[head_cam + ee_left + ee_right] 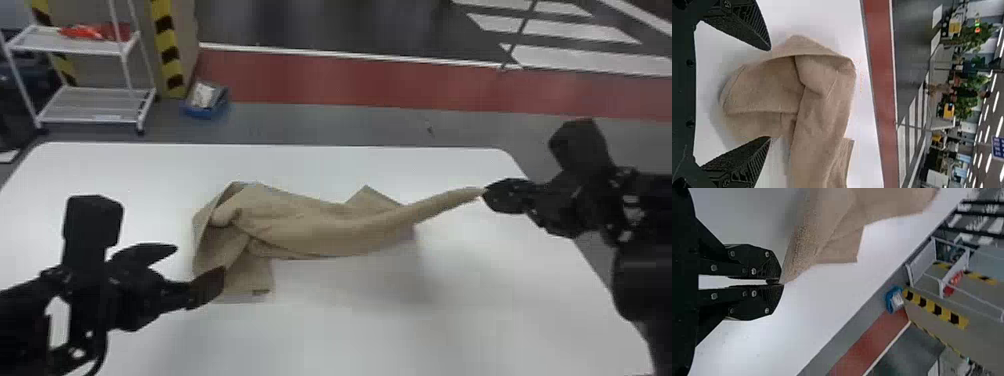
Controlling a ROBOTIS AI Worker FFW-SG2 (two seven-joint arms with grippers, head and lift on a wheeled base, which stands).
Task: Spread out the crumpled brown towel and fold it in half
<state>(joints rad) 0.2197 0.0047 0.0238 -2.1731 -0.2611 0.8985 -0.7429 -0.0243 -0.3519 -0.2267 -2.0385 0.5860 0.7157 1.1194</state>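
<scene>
Across the desk (pixel 360 330), with the brown towel (pixel 320 230) bunched up — clamped at one drawn-out end in the right jaws, probably to pull creases loose — and with the left jaws wide apart near the other end, seemingly for a matching grip.

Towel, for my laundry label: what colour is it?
The towel is tan, clearest in the left wrist view.
</scene>
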